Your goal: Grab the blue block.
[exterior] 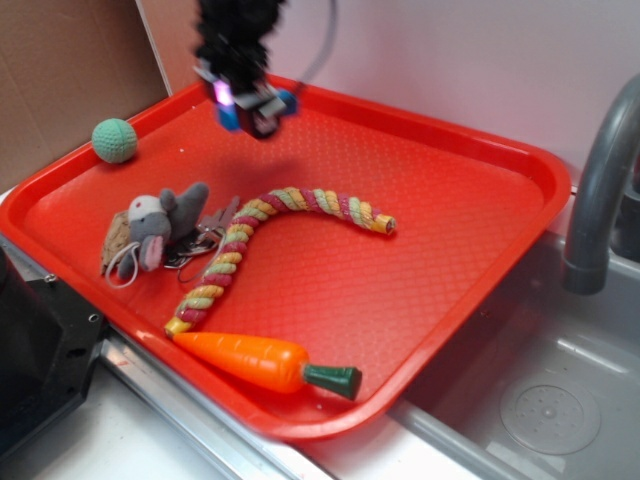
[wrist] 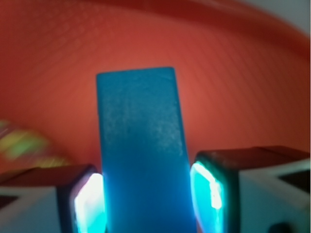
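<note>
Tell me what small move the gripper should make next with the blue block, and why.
Probably a short, straight lift higher, keeping the grip. In the wrist view the blue block sits between the gripper's glowing pads, which appear closed against both its sides. In the exterior view the gripper hangs blurred near the red tray's far rim.

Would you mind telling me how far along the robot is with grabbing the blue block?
The grab itself looks done: in the wrist view the flat, smooth bright blue rectangular block sits between the two lit pads, jaws closed against its sides. The exterior view shows the gripper near the far rim of the red plastic tray, block ends poking out either side. It is lifted off the tray; beyond keeping hold, little appears left.
</note>
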You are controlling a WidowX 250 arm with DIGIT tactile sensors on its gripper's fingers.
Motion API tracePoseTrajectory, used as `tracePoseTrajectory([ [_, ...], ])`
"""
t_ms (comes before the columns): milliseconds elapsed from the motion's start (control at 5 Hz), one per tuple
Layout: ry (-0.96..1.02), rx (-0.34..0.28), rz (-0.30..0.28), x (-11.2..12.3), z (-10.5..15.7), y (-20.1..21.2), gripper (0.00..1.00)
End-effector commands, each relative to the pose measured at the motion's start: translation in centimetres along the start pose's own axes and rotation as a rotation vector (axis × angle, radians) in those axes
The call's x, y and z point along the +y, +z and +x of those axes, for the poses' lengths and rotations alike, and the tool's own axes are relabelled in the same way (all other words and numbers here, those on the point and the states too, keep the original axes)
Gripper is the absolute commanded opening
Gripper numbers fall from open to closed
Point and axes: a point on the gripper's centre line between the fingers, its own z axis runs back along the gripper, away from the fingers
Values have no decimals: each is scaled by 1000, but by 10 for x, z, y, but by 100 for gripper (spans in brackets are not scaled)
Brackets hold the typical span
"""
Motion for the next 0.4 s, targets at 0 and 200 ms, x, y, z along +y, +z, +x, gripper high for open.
tracePoseTrajectory([
  [0,122,13,-66,-24,-32,89,0],
  [200,100,46,6,-18,-36,109,0],
])
